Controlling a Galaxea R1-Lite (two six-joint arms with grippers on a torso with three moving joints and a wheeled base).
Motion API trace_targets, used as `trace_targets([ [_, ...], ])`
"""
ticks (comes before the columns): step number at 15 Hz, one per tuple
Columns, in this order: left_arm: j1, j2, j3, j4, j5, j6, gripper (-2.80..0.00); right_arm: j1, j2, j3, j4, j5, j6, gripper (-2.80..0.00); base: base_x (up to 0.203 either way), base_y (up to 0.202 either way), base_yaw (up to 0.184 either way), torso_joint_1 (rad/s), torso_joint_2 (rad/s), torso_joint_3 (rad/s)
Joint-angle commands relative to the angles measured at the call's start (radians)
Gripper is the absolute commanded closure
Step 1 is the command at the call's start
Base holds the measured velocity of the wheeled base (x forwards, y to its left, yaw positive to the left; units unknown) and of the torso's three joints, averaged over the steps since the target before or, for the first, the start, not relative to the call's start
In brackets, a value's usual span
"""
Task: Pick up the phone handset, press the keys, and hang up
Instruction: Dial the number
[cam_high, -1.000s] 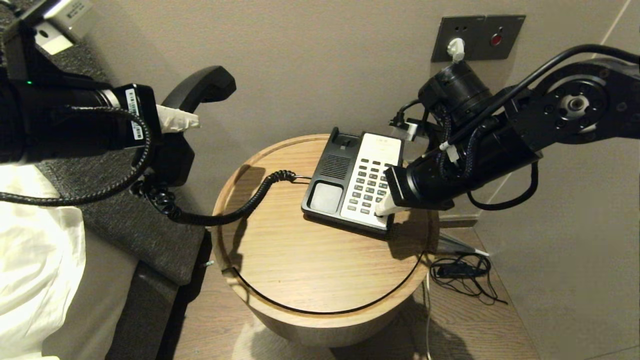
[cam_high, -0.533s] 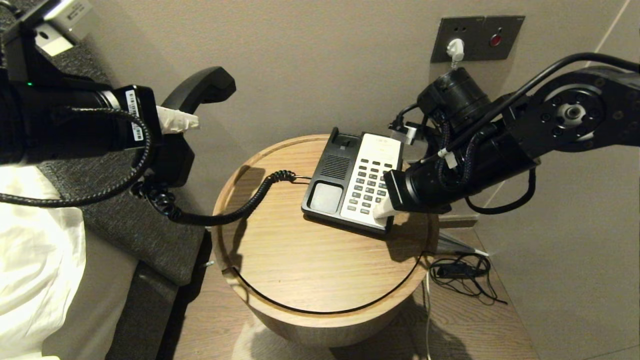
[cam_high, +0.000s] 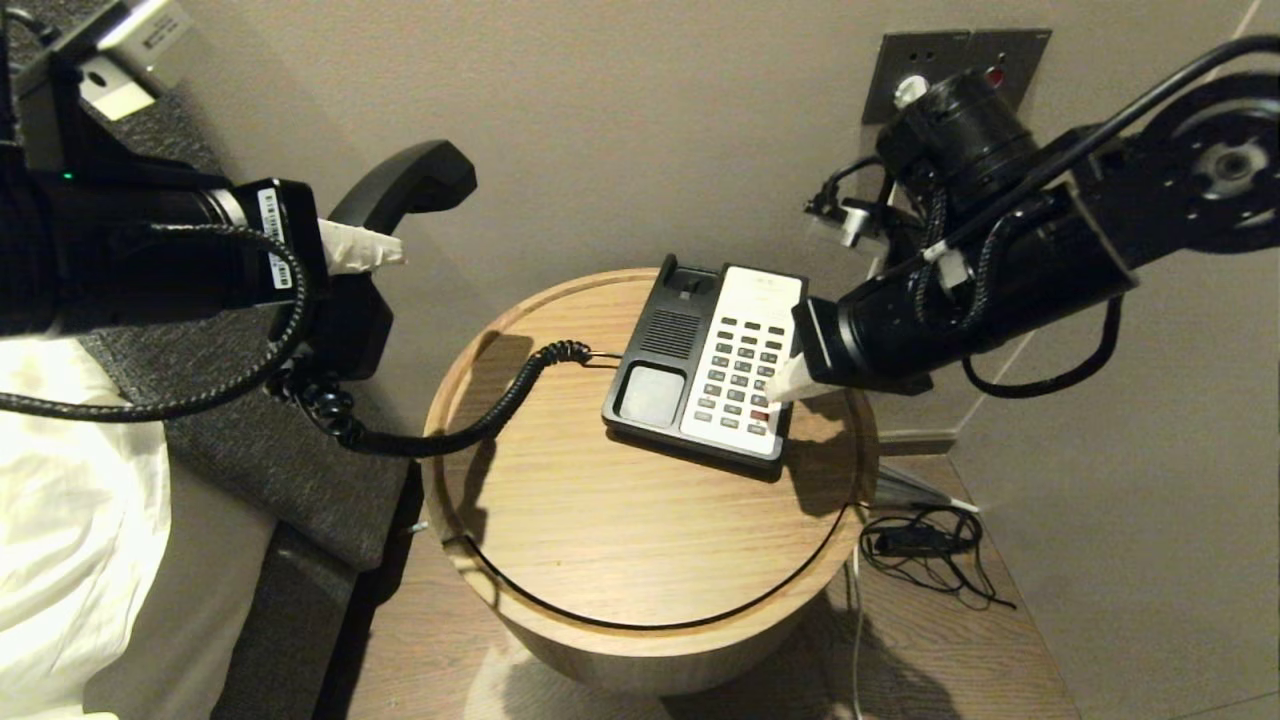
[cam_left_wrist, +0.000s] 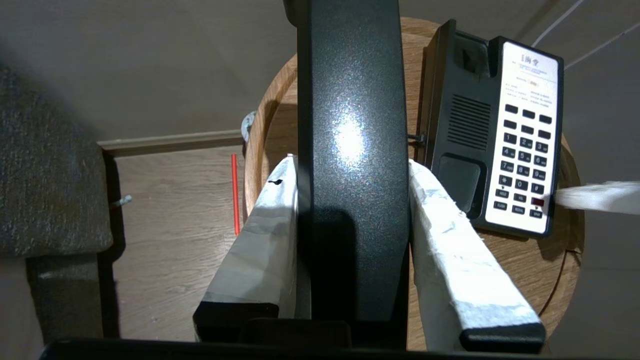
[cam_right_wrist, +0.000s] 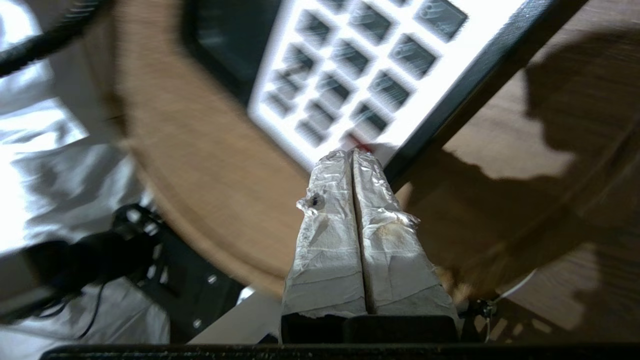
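The black handset (cam_high: 400, 190) is held up at the far left, off the table, by my left gripper (cam_high: 365, 248); in the left wrist view the white fingers (cam_left_wrist: 270, 220) clamp the handset (cam_left_wrist: 352, 150) on both sides. Its coiled cord (cam_high: 470, 420) runs to the phone base (cam_high: 705, 365) on the round wooden table (cam_high: 620, 520). My right gripper (cam_high: 775, 388) is shut, its white tip just above the right side of the keypad (cam_high: 745, 365). In the right wrist view the closed fingers (cam_right_wrist: 352, 155) point at the keypad's (cam_right_wrist: 350, 65) lower keys beside a red one.
A wall socket plate (cam_high: 955, 70) with a white plug is behind the right arm. Cables (cam_high: 925, 550) lie on the floor right of the table. A grey headboard and white bedding (cam_high: 70, 520) are at the left. A red stick (cam_left_wrist: 234, 195) lies on the floor.
My right gripper has lifted and moved back from the keypad's lower right corner to higher along its right side. The right arm has risen. The left gripper with the handset has barely moved.
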Motion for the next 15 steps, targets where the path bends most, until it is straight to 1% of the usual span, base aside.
trace_targets([
  [1, -0.002, 0.004, 0.000, 0.002, -0.001, -0.002, 0.00, 0.000, -0.070, -0.046, 0.042, 0.005, 0.003, 0.00, 0.000, 0.000, 0.000, 0.000, 0.00, 0.000],
  [4, -0.024, 0.009, 0.022, 0.002, -0.005, 0.001, 0.00, -0.006, -0.175, -0.054, 0.093, 0.005, 0.024, 0.00, 0.000, 0.000, 0.000, 0.000, 0.00, 0.000],
  [6, -0.070, 0.026, 0.025, 0.003, -0.005, 0.003, 0.00, -0.046, -0.238, -0.050, 0.134, 0.004, 0.047, 0.00, 0.000, 0.000, 0.000, 0.000, 0.00, 0.000],
  [8, -0.116, 0.052, 0.022, 0.002, -0.004, 0.004, 0.00, -0.073, -0.273, -0.043, 0.153, 0.004, 0.090, 0.00, 0.000, 0.000, 0.000, 0.000, 0.00, 0.000],
  [9, -0.125, 0.063, 0.015, 0.002, -0.002, 0.007, 0.00, -0.076, -0.276, -0.034, 0.154, 0.004, 0.106, 0.00, 0.000, 0.000, 0.000, 0.000, 0.00, 0.000],
  [13, -0.125, 0.050, 0.017, 0.002, 0.007, 0.009, 0.00, -0.074, -0.204, 0.021, 0.138, 0.006, 0.108, 0.00, 0.000, 0.000, 0.000, 0.000, 0.00, 0.000],
  [15, -0.120, 0.034, 0.019, 0.003, 0.010, 0.009, 0.00, -0.067, -0.160, 0.019, 0.136, 0.029, 0.107, 0.00, 0.000, 0.000, 0.000, 0.000, 0.00, 0.000],
])
